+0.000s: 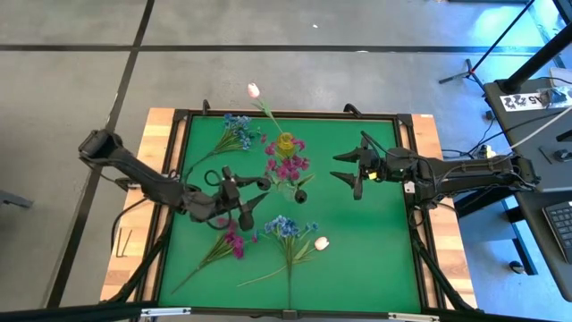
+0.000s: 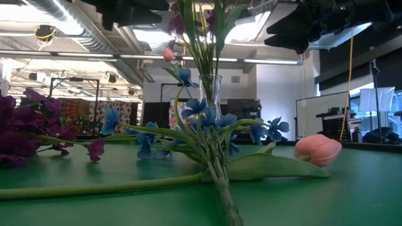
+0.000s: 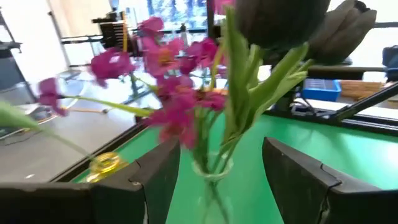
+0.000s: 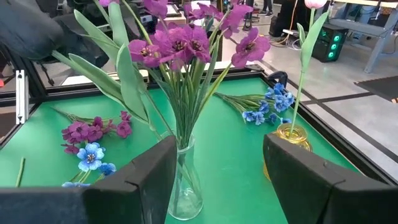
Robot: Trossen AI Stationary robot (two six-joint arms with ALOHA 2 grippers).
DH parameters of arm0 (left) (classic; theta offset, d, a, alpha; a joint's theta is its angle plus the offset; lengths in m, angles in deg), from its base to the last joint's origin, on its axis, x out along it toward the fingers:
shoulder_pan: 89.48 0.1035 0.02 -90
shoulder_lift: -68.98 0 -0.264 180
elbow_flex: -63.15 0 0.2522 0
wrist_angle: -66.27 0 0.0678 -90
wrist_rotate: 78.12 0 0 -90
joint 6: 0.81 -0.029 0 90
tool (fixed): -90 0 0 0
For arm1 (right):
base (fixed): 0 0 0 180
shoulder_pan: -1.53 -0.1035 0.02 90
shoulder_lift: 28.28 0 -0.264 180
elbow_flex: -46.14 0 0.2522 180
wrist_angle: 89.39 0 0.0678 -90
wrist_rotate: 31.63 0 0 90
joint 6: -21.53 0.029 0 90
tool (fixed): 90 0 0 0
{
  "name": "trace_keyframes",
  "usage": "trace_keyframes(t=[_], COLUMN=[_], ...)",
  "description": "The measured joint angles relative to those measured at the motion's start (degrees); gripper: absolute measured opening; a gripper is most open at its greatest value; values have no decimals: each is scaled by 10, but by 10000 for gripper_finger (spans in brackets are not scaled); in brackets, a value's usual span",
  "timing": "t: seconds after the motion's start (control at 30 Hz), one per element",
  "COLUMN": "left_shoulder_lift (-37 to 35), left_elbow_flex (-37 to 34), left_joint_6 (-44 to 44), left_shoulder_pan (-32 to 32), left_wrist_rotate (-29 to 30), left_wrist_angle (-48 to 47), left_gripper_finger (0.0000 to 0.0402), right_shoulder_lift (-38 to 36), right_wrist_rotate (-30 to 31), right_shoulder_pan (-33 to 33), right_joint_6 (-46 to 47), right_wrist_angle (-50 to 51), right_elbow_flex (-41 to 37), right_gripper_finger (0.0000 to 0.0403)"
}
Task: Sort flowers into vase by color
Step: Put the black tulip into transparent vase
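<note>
Near the middle of the high view a clear glass vase [image 4: 183, 186] stands upright on the green surface [image 1: 375, 259] and carries a bunch of magenta clustered sprays [image 1: 288, 166] and black tulips, so more than one colour group appears to be gathered there already. Just above it in that view a small yellow glass vase [image 1: 284, 142] holds a single white-pink tulip bud [image 1: 253, 89] whose long stem leans toward the upper left, which suggests that this second vessel is kept for the tulips. The left pincer [image 1: 250, 195] sits just left of the clear vase with its fingers [image 3: 158, 180] part open, pointing at the glass but short of it, and touching no stem; judging from that pose, it has probably let go of a flower into the vase. The right pincer [image 1: 349, 168] waits to the right of the vase, facing it, jaws apart and empty. The unsorted flowers lie flat on the surface: a blue clustered spray [image 1: 235, 131] at the upper left, a loose magenta spray [image 1: 232, 241] at the lower left, a second blue spray [image 1: 284, 227] at lower centre, and a loose pink tulip bud [image 1: 321, 242] beside it. The last two lie against each other, which should leave their stems less open to a grasp. The sorting looks partly done.
</note>
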Motion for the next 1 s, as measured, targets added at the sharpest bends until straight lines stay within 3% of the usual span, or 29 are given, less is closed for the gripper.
trace_keyframes(t=[0.13, 0.4, 0.83, 1.0], left_shoulder_lift=[-31, -48, -42, -25], left_elbow_flex=[0, 0, 0, 0], left_joint_6=[30, 31, 31, 16], left_shoulder_pan=[-5, -8, 31, 51], left_wrist_rotate=[8, 0, -127, -147], left_wrist_angle=[-42, -26, 43, 78], left_gripper_finger=[224, 224, 224, 224], right_shoulder_lift=[0, 0, 0, 0], right_wrist_rotate=[0, 0, 0, 0], right_shoulder_pan=[0, 0, 0, 0], right_joint_6=[0, 0, 0, 0], right_wrist_angle=[0, 0, -1, 0], right_elbow_flex=[0, 0, 0, 0], right_gripper_finger=[239, 239, 239, 239])
